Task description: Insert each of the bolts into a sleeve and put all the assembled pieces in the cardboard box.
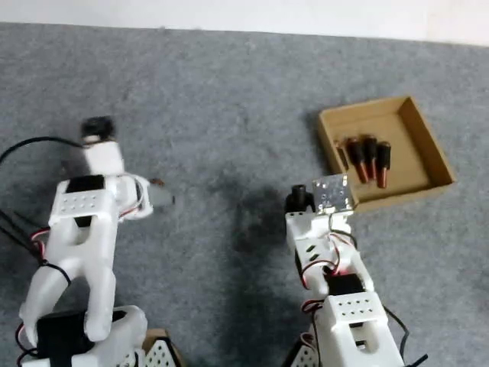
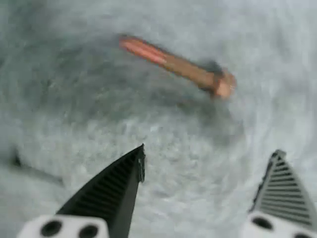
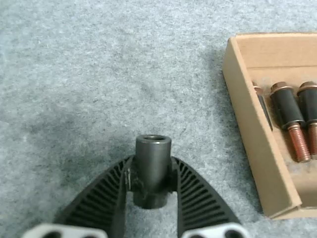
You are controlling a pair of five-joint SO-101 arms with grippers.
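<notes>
My left gripper (image 2: 209, 151) gapes over the bolt (image 2: 176, 65) at nine o'clock, right gripper (image 3: 151, 161) clamps a sleeve (image 3: 153, 146) near the two-o'clock cardboard box (image 1: 405, 196); I fear an off-centre pinch could roll that bolt away.

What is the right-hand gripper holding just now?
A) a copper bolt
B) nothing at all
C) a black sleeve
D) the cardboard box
C: in the right wrist view, the right gripper is closed around a black sleeve.
</notes>
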